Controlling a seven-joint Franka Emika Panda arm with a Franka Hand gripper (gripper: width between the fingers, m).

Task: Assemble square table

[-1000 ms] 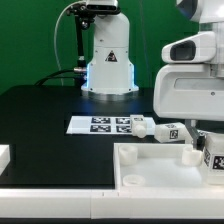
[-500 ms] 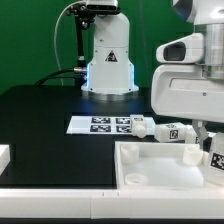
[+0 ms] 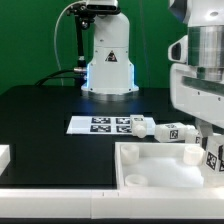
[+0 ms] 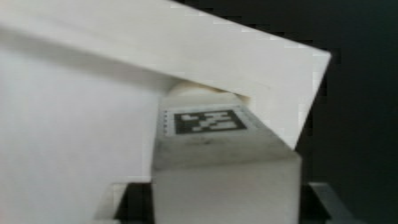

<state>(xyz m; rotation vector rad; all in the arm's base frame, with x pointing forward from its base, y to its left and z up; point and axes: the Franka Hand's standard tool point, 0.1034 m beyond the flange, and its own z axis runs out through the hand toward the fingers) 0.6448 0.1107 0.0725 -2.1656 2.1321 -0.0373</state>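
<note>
Green curtain (image 3: 30,40) backs a black bench (image 3: 40,110), with the marker board (image 3: 100,124) near its middle. At the near side, toward the exterior view's right, lies the table top (image 3: 160,172). Three loose legs (image 3: 172,131) lie just beyond its far rim. The gripper (image 4: 221,208) appears clamped on a tagged leg (image 4: 222,150), fingers (image 4: 125,205) flanking it, over the top's right end.
</note>
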